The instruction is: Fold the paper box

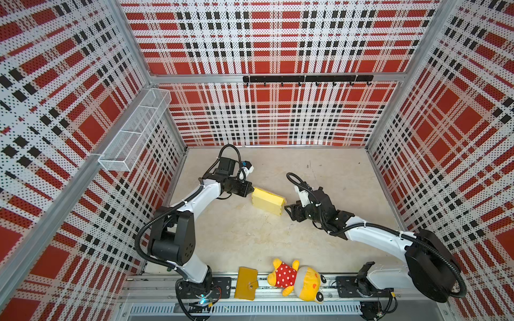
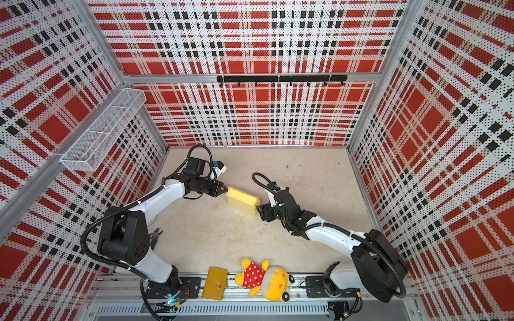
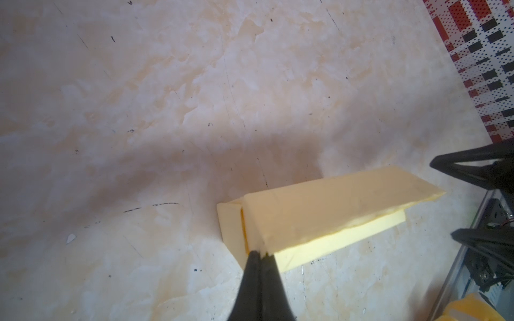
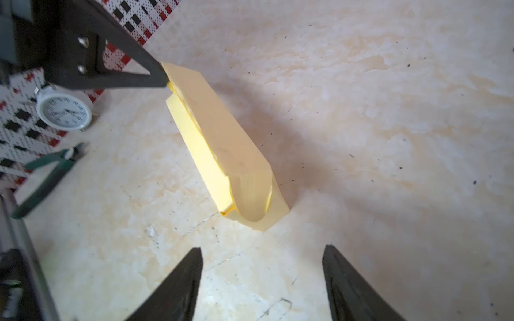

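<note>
While my left gripper (image 1: 252,191) is pinching one corner of the box (image 1: 267,201), its fingers pressed together on the cardboard's edge, my right gripper (image 1: 286,208) is hovering just beside the opposite end with its fingers standing well apart and nothing between them. In the right wrist view the box (image 4: 222,144) is lying ahead of my right gripper (image 4: 261,250), and bare table (image 4: 361,111) is showing between the two. The box is sitting near the middle of the table in both top views, between my two grippers. Its lid is gaping along one long side (the rounded tuck flap at the right-hand end is curling down outside the base). A wallet (image 1: 246,283) and a plush (image 1: 297,278) are lying on the front rail, well apart from the box.
</note>
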`<move>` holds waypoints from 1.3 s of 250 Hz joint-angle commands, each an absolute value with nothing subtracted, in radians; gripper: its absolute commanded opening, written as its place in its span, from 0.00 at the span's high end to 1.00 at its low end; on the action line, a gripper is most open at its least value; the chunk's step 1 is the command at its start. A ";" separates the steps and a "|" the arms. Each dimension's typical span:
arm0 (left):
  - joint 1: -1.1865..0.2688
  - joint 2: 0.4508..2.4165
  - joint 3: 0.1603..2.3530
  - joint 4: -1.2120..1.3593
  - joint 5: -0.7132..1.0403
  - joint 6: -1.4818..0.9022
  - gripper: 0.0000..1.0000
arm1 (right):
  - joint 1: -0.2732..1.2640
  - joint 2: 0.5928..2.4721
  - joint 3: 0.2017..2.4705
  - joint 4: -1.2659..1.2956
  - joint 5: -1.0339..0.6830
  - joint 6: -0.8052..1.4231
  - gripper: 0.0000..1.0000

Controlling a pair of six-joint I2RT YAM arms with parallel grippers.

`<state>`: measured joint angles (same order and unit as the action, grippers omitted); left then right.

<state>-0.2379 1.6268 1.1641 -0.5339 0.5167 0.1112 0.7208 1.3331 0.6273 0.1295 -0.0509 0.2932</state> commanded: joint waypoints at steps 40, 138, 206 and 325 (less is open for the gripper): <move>-0.248 1.607 1.207 -0.566 0.523 0.104 1.00 | 0.718 1.522 0.459 0.735 -0.093 -0.001 0.23; -0.252 1.601 1.213 -0.572 0.526 0.097 1.00 | 0.712 1.890 0.512 1.224 -0.185 -0.084 0.27; -0.255 1.600 1.236 -0.591 0.546 0.075 1.00 | 0.697 1.923 0.528 1.231 -0.196 -0.092 0.39; -0.259 1.624 1.258 -0.616 0.533 0.072 1.00 | 0.675 1.954 0.555 1.236 -0.249 -0.097 0.51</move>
